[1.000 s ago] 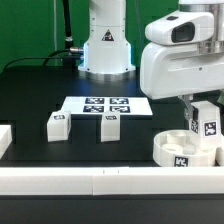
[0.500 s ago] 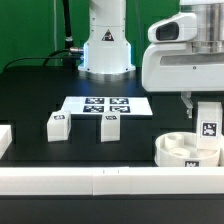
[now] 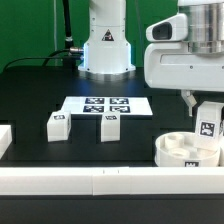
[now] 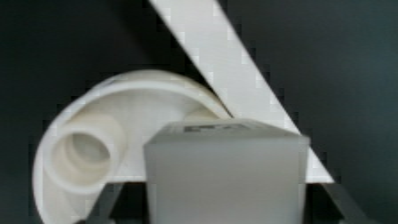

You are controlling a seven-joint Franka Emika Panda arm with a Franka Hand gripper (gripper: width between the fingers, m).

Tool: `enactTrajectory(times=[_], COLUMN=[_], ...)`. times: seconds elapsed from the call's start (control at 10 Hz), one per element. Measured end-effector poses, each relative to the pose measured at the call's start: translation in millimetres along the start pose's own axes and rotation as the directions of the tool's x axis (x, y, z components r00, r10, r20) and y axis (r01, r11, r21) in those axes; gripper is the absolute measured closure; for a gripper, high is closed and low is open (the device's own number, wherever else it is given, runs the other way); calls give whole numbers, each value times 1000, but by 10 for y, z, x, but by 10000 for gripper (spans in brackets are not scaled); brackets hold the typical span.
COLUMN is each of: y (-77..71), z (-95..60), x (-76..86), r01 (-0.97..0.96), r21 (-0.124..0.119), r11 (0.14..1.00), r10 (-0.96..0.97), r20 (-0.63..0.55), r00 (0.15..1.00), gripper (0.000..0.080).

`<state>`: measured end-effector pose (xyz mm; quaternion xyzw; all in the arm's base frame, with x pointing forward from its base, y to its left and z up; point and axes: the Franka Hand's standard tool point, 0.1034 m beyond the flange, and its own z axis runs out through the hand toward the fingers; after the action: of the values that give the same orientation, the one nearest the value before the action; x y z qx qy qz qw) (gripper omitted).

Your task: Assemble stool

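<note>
My gripper is shut on a white block leg with a black-and-white tag, held upright above the round white seat at the exterior view's right. The leg's lower end hangs over the seat's right side, near a socket; I cannot tell whether it touches. In the wrist view the leg fills the space between my dark fingers, with the seat and one socket beyond it. Two more legs stand on the black table.
The marker board lies behind the two loose legs. A long white rail runs along the front edge, and another white rail crosses the wrist view. The robot base stands at the back. A white part sits at the left edge.
The gripper with the leg has shifted slightly toward the exterior view's right over the seat. The loose legs have not moved.
</note>
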<state>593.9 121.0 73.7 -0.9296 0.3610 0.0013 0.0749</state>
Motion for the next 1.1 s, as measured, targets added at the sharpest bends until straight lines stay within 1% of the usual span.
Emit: enactTrajectory(times=[0.1, 0.2, 0.3, 0.5, 0.6, 0.7, 0.8, 1.1], y=[-13, -20, -31, -36, -36, -39, -45, -50], z=[-3, -3, 1, 4, 8, 6, 7, 7], x=[10, 6, -8, -18, -23, -18, -14, -15], r01=[-70, -144, -253, -410, -537, -597, -672, -804], r21=[17, 22, 26, 31, 33, 35, 35, 18], r11=[997, 989, 967, 911, 843, 801, 740, 595], r10=[70, 144, 253, 409, 535, 594, 667, 798], r20=[0, 6, 16, 37, 59, 73, 88, 110], r00=[998, 990, 967, 912, 843, 801, 740, 593], gripper=[463, 463, 463, 462, 463, 463, 462, 463])
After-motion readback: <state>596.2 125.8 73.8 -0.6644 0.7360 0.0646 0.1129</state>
